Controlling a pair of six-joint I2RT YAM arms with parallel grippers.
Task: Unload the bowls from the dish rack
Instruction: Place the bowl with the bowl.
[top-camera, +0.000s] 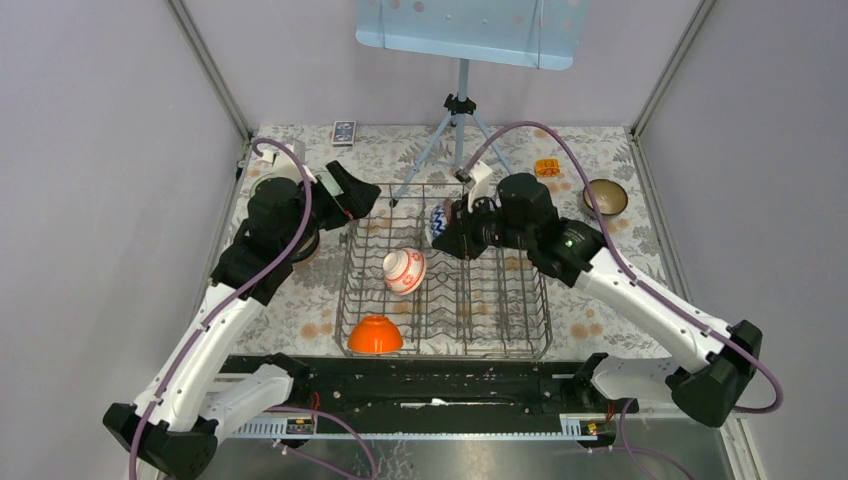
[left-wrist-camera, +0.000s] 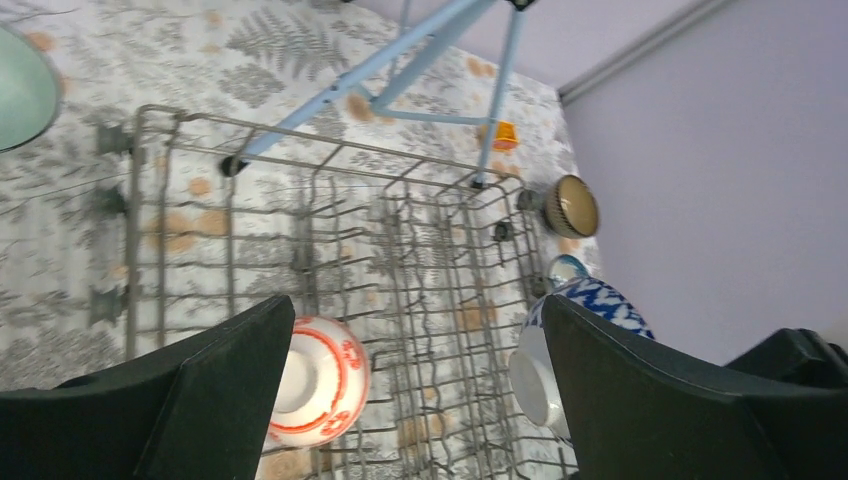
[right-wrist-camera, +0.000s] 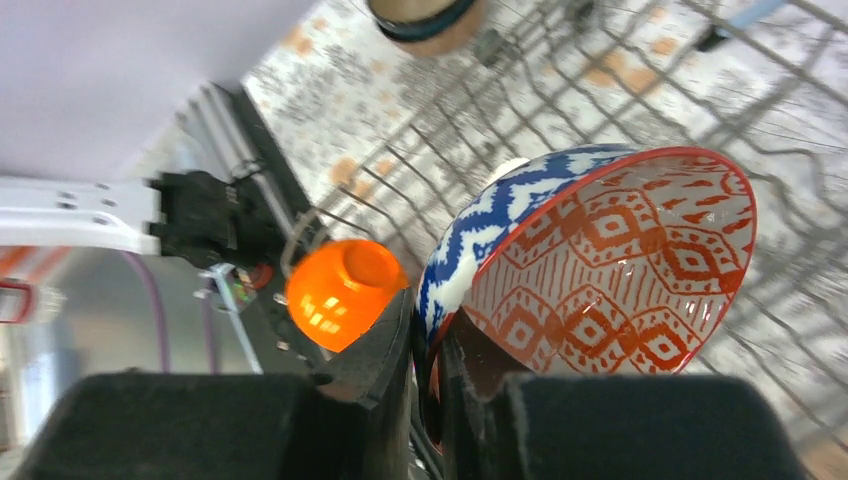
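The grey wire dish rack (top-camera: 500, 300) stands mid-table. A red-and-white bowl (top-camera: 404, 270) lies on its side in it, and an orange bowl (top-camera: 375, 335) sits upside down at its near left corner. My right gripper (top-camera: 452, 226) is shut on the rim of a blue-and-white bowl (right-wrist-camera: 600, 260) with a red-patterned inside, over the rack's far middle. My left gripper (top-camera: 362, 196) is open and empty above the rack's far left corner. In the left wrist view I see the red-and-white bowl (left-wrist-camera: 320, 380), the blue-and-white bowl (left-wrist-camera: 595, 298) and the rack (left-wrist-camera: 330, 250).
A dark brown bowl (top-camera: 606, 196) sits on the table at back right. A pale green bowl (left-wrist-camera: 20, 85) is left of the rack. A blue-grey tripod (top-camera: 458, 130) stands behind the rack, with a small orange object (top-camera: 546, 167) and a card box (top-camera: 344, 131) nearby.
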